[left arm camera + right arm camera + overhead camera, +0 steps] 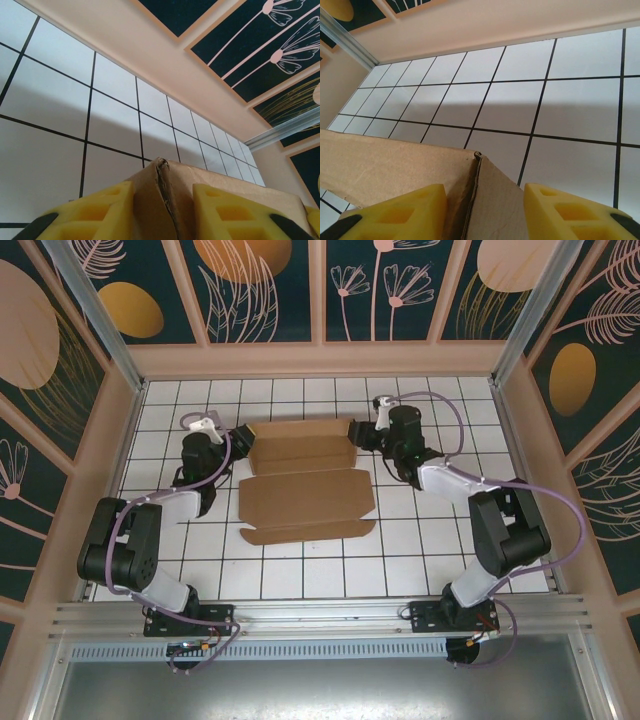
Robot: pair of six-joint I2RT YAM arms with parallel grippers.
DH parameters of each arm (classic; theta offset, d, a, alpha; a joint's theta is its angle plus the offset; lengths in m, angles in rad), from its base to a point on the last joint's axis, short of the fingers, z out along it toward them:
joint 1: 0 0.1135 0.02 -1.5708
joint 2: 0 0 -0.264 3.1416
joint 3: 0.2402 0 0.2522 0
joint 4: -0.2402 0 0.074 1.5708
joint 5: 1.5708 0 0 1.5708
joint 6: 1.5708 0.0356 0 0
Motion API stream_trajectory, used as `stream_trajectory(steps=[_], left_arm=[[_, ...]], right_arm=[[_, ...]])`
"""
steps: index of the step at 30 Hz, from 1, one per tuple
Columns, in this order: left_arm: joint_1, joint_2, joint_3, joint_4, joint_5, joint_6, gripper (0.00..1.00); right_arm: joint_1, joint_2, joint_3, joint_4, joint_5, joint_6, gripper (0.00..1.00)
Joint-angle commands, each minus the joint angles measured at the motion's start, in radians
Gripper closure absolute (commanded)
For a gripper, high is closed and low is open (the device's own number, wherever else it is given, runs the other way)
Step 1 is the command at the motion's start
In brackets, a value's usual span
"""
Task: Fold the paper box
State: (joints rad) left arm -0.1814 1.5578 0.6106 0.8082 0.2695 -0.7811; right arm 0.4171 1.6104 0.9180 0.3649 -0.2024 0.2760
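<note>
Cardboard dominates the middle of the white tiled table (300, 575): the paper box (305, 495) lies there half formed. Its shallow tray with raised walls sits toward 12 o'clock, and its lid panel and front flap lie flat toward 6 o'clock.

At the tray's 10 o'clock corner, the left gripper (240, 437) comes in from 9 o'clock, and its dark wrist hides the exact point of contact from above. In the left wrist view the left gripper (162, 212) has a rough, split corner seam of the paper box (150, 200) filling the space between its yellow fingers (95, 212). It is clenched on that corner, though the frame's lower edge cuts off the fingers.

At the 2 o'clock corner, the right gripper (357, 433) mirrors this. Seen from its own wrist, the right gripper (485, 205) straddles the box (385, 165) corner. The board reaches both yellow pads (570, 210), so it appears to be grasping the corner too. The lower part of that wall is out of frame.
</note>
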Motion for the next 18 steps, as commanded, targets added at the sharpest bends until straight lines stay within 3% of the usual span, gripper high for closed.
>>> stream_trajectory(steps=[1,9,18], left_arm=[[0.0,0.018,-0.048,-0.049,0.001,-0.016,0.68],[-0.001,0.006,-0.011,-0.088,0.003,-0.006,0.59],[0.002,-0.113,0.153,-0.342,-0.038,0.113,0.38]], right_arm=[[0.025,0.003,-0.056,-0.063,0.047,0.008,0.55],[0.063,0.006,-0.046,-0.076,0.069,-0.016,0.54],[0.059,-0.178,0.049,-0.171,0.198,-0.218,0.34]])
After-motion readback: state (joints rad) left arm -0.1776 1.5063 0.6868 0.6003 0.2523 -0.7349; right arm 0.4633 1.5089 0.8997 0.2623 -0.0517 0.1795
